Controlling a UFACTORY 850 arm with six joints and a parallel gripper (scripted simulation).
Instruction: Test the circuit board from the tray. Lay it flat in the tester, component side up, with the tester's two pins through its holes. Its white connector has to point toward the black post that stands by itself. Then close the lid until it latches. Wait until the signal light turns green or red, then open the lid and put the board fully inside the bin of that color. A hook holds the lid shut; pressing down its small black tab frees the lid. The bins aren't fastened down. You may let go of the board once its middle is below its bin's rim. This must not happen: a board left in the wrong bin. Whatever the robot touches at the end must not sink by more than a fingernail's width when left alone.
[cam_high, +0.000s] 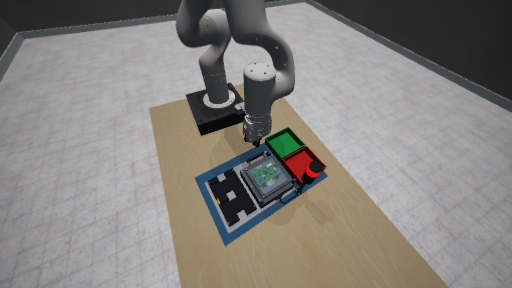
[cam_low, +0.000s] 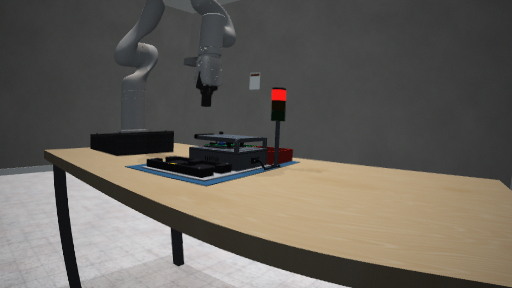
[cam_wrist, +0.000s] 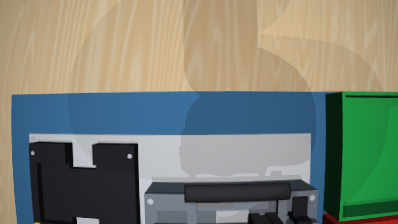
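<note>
The green circuit board (cam_high: 265, 173) lies in the grey tester (cam_low: 227, 157) (cam_wrist: 169, 205), seen through the lid's clear window. The lid (cam_low: 250, 137) is down and about level; I cannot make out whether its hook is engaged. The signal light (cam_high: 312, 172) (cam_low: 279, 95) is lit red. The black tray (cam_high: 220, 190) (cam_wrist: 100, 187) holds no board. The green bin (cam_high: 285, 144) (cam_wrist: 372, 155) and the red bin (cam_high: 299, 164) (cam_low: 285, 155) look empty. My gripper (cam_high: 257, 144) (cam_low: 206, 104) is shut and empty, high above the tester's robot-side edge.
The tester and tray stand on a blue-edged mat (cam_high: 203, 184) (cam_low: 206, 182) (cam_wrist: 140, 112). The light's thin pole (cam_low: 277, 145) stands beside the tester, near the red bin. A black cable (cam_low: 260, 164) runs from the tester toward it. The robot's black base (cam_high: 212, 119) (cam_low: 132, 143) stands behind.
</note>
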